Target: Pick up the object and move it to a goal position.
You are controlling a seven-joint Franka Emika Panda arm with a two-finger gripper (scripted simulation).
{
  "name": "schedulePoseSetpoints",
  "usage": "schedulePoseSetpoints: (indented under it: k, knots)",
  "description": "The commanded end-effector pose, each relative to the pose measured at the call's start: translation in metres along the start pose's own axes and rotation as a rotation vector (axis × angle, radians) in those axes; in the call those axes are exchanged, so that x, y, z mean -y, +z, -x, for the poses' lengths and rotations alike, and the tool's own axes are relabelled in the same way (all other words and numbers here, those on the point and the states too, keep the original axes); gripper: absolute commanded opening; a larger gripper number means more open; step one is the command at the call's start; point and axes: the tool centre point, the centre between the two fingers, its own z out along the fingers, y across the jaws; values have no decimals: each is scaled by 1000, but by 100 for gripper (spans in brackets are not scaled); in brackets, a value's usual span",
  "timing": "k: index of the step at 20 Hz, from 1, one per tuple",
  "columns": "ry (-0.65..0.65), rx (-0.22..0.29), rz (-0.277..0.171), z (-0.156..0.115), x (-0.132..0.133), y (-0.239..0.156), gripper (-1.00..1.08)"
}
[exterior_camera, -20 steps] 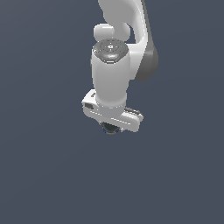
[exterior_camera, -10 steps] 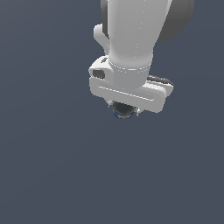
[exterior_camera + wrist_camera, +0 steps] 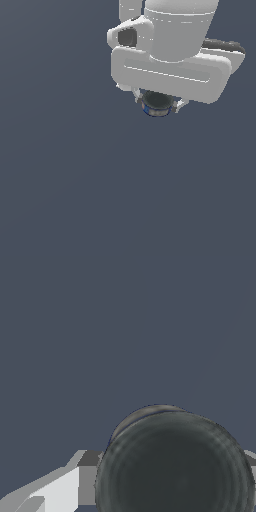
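The object is a small round can [image 3: 157, 105] with a blackish top, greyish rim and bluish side band. It sits between the fingers of my white gripper [image 3: 157, 104], held up off the ground near the top of the exterior view. The gripper is shut on it. The white hand body hides most of the fingers. In the wrist view the can's dark round top [image 3: 175, 466] fills much of the picture, with a white and grey finger [image 3: 65, 481] pressed against its side. No goal marker shows.
A flat dark grey-blue floor [image 3: 75, 190] fills the rest of both views. The white arm [image 3: 175, 30] rises out of the top of the exterior view.
The gripper with the can has risen and come closer to the exterior camera, moving toward that view's right and looking larger in each frame.
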Motion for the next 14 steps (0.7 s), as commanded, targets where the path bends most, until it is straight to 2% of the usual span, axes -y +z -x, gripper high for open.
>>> schedulePoseSetpoints:
  k: [1,14]
  knots:
    - [0,0,0,1,4,-12,-100]
    - [0,0,0,1,12,-32,-100]
